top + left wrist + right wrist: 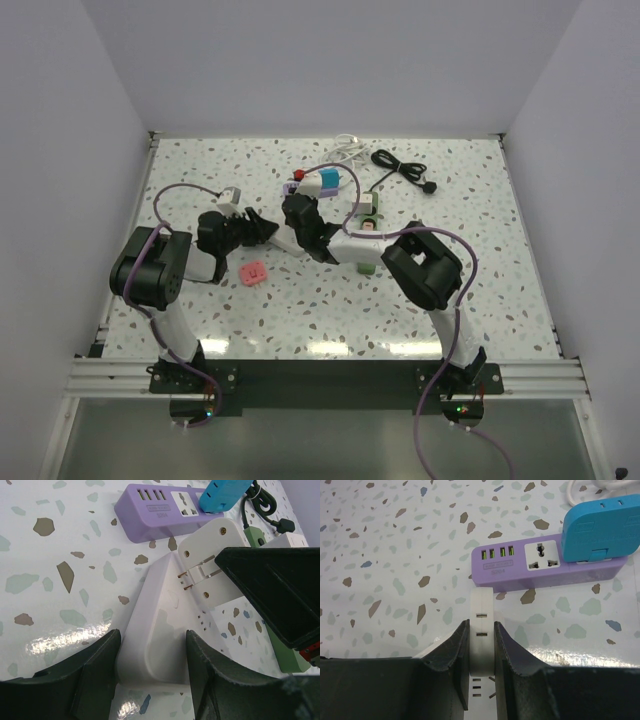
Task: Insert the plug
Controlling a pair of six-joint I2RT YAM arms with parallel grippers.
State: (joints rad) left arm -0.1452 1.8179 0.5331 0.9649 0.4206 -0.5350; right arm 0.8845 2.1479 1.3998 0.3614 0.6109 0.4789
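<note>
Clenched in R pincer [481, 624], white plug [481, 605] points its prongs at white socket block [160, 610], tips at its face. L pincer [152, 642] grasps that block's sides. Beyond both: purple power strip [520, 572] w/ blue adapter [600, 525].

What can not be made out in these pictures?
Top view: the arms hide the white plug and part of the white socket block.
Left wrist view: the right tool covers the plug's right side.
Right wrist view: the tool's fingers hide the plug's lower part and pins.
Both wrist views: the purple power strip label is too small to read.
</note>
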